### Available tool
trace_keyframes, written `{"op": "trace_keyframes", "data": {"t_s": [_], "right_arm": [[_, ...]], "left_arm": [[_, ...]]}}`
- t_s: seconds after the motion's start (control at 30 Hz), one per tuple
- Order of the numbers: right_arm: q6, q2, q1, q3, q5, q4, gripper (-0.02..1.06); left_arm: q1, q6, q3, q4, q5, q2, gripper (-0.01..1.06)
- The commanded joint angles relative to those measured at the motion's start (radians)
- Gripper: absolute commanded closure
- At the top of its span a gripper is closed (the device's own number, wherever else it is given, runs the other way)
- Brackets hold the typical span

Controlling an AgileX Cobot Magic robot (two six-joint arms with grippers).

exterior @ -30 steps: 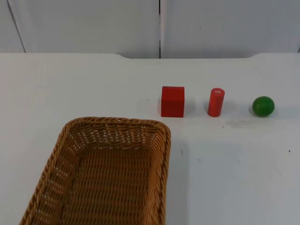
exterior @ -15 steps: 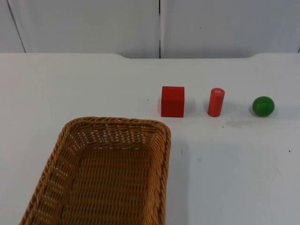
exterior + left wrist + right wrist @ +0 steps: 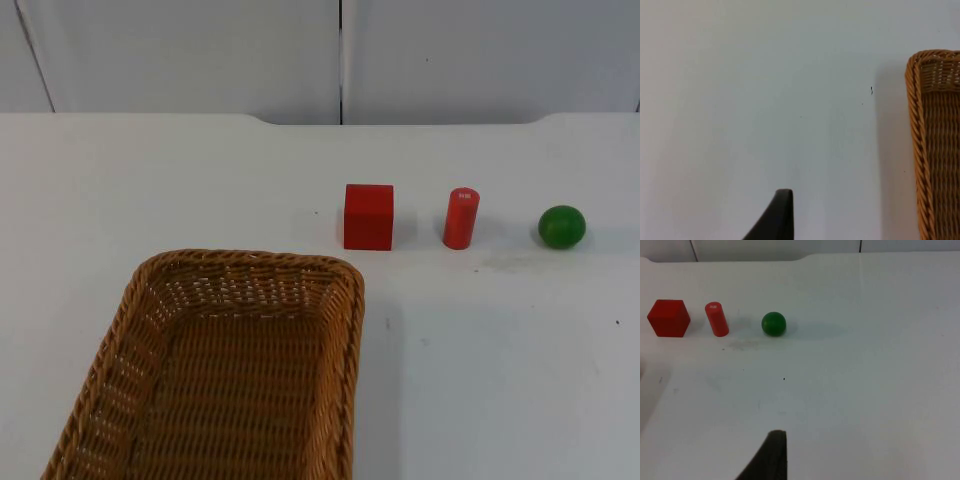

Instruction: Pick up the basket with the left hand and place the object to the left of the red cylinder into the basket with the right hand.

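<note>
A woven wicker basket (image 3: 215, 370) sits at the table's front left, and nothing lies in it. Beyond its far right corner stands a red cube (image 3: 368, 216). A red cylinder (image 3: 461, 217) stands upright to the cube's right, and a green ball (image 3: 561, 226) lies further right. My left gripper (image 3: 777, 220) hangs over bare table a short way off the basket's rim (image 3: 918, 150), touching nothing. My right gripper (image 3: 770, 457) hangs over bare table, well short of the cube (image 3: 668, 317), cylinder (image 3: 716, 319) and ball (image 3: 773, 323).
The white table (image 3: 500, 380) ends at a grey partition wall (image 3: 340, 60) behind the three objects. A faint smudge (image 3: 510, 263) marks the table in front of the cylinder and the ball.
</note>
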Motion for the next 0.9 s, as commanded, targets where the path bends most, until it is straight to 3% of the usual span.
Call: {"op": "trace_keyframes", "data": {"t_s": [0.0, 0.6, 0.87], "right_arm": [[-0.008, -0.003, -0.005, 0.002, -0.008, -0.001, -0.01], [-0.023, -0.003, -0.005, -0.01, -0.022, -0.006, -0.01], [-0.068, 0.229, -0.005, -0.154, -0.107, -0.004, -0.01]], "left_arm": [[0.002, -0.001, -0.006, -0.015, -0.003, 0.003, 0.0], [0.002, -0.001, -0.006, -0.018, 0.049, 0.003, 0.0], [0.002, -0.006, -0.006, -0.021, 0.045, 0.003, 0.0]]}}
